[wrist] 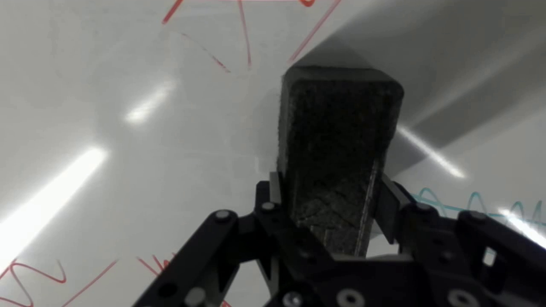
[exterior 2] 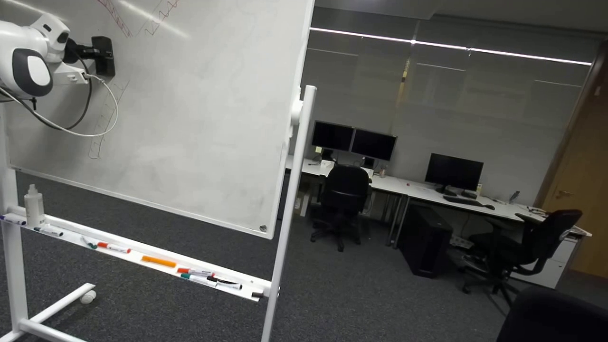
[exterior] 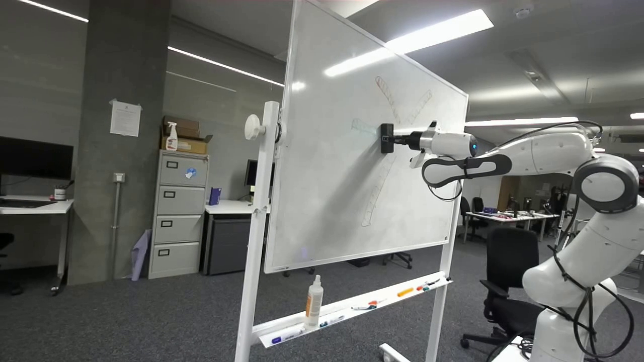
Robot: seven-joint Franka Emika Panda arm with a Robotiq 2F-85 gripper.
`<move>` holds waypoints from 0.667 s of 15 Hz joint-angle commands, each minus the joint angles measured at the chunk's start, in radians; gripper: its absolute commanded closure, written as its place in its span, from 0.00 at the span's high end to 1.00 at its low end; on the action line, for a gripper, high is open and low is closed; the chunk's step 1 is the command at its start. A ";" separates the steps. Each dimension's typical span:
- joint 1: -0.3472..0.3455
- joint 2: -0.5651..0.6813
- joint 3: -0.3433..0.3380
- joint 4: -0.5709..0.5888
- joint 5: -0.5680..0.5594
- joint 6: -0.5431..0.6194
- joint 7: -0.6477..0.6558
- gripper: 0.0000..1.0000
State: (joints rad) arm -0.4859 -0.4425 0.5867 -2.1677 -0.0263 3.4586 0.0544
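Wiping the whiteboard (exterior: pixel 322 166) is judged to be the step in hand. A black whiteboard eraser (exterior: pixel 387 138) is grasped by the claw (wrist: pixel 330 198), pinched by its long sides, and is held upright at the whiteboard's surface; whether it is pressed on or held just off cannot be told. Above the eraser, red hatched strips (exterior: pixel 388 98) are seen; beside it, a teal looped strip (exterior: pixel 364 126); below it, a further hatched strip (exterior: pixel 376 196), all pointing roughly toward it. For the next move, the eraser's face would need to be set square to the surface and drawn along one strip under even pressure, since a tilted face could leave streaks.

No words are found among the strips, only zigzags and loops. Well below the eraser, a spray bottle (exterior: pixel 314 304) is stood on the marker tray (exterior: pixel 390 295), its orange label not to be read, and the print on a red-capped marker (exterior 2: pixel 114 247) there is likewise too small. Far off to the left of the eraser in an exterior view, a notice sheet (exterior: pixel 125 118) is fixed to a concrete pillar (exterior: pixel 128 60), its lines illegible.
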 commanded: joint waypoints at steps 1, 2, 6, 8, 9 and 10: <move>-0.176 0.054 0.174 0.098 0.035 0.000 -0.024 0.30; 0.000 -0.017 -0.001 -0.012 0.000 -0.001 0.002 0.55; -0.043 -0.018 0.040 -0.002 0.009 -0.002 0.001 0.55; -0.132 -0.025 0.115 0.015 0.029 0.001 0.003 0.55; -0.147 -0.032 0.126 0.014 0.034 0.001 0.003 0.55; -0.150 -0.036 0.129 0.013 0.037 0.001 0.003 0.55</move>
State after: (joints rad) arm -0.6356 -0.4790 0.7154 -2.1547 0.0107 3.4591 0.0573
